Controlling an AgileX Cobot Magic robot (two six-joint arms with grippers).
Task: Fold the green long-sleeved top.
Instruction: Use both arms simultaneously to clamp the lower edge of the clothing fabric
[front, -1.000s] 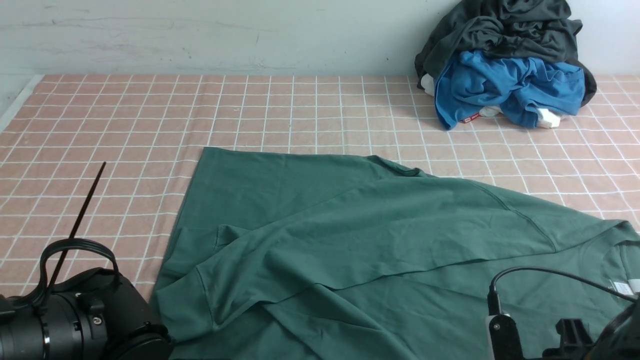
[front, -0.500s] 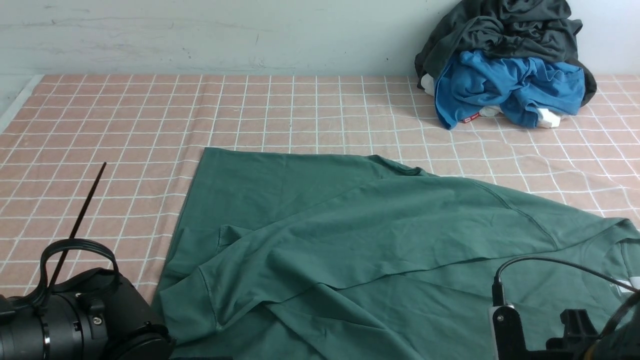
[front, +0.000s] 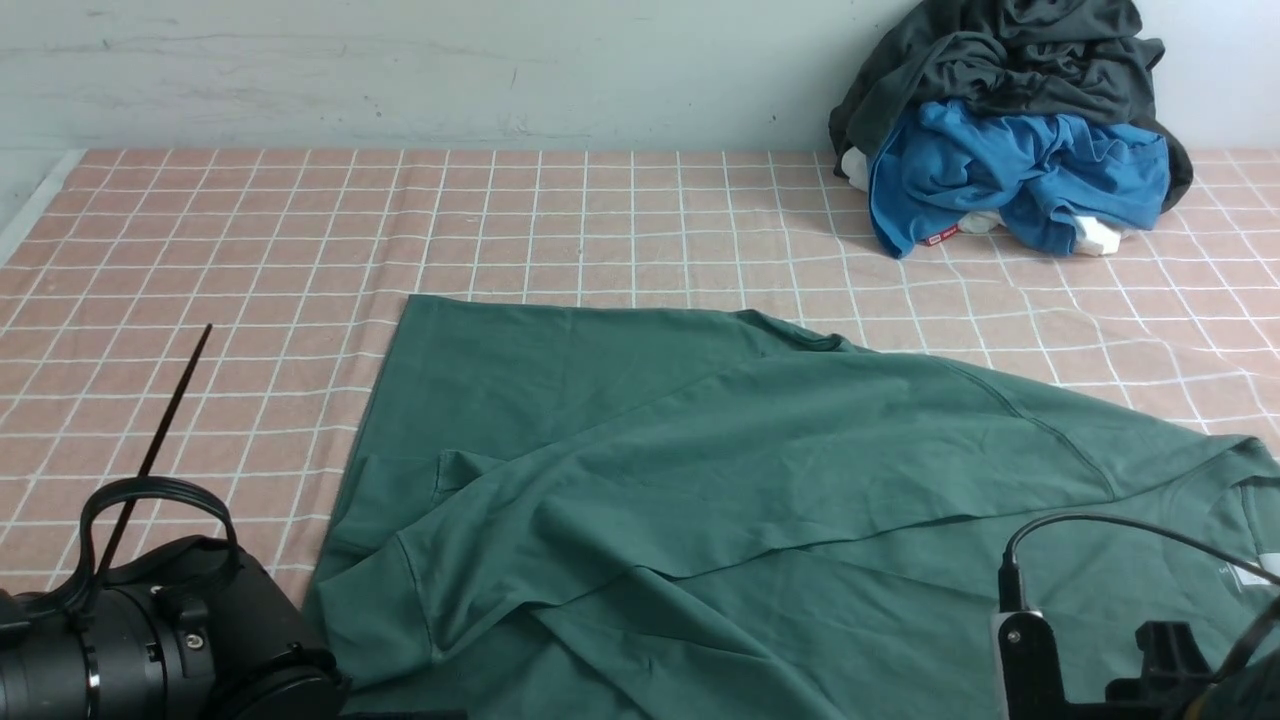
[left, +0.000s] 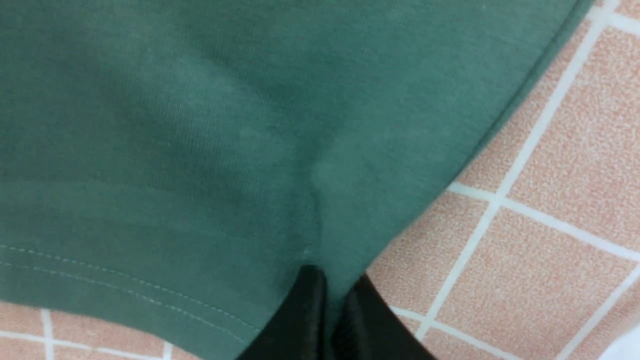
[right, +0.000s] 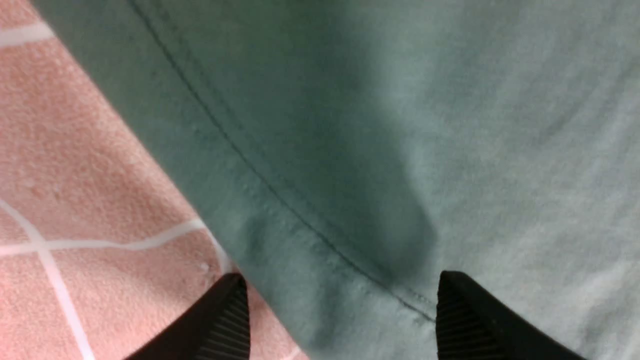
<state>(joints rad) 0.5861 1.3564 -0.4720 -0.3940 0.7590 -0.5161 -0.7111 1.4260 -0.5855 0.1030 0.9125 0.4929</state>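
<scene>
While the left gripper (left: 330, 305) clamps the green long-sleeved top (front: 720, 470), the right gripper (right: 340, 295) stands open over its hem.

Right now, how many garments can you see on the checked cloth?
3: the dark green long-sleeved top spread across the near middle; a bright blue garment heaped at the far right; a charcoal-grey garment piled on it. White scraps beneath may be more.
</scene>
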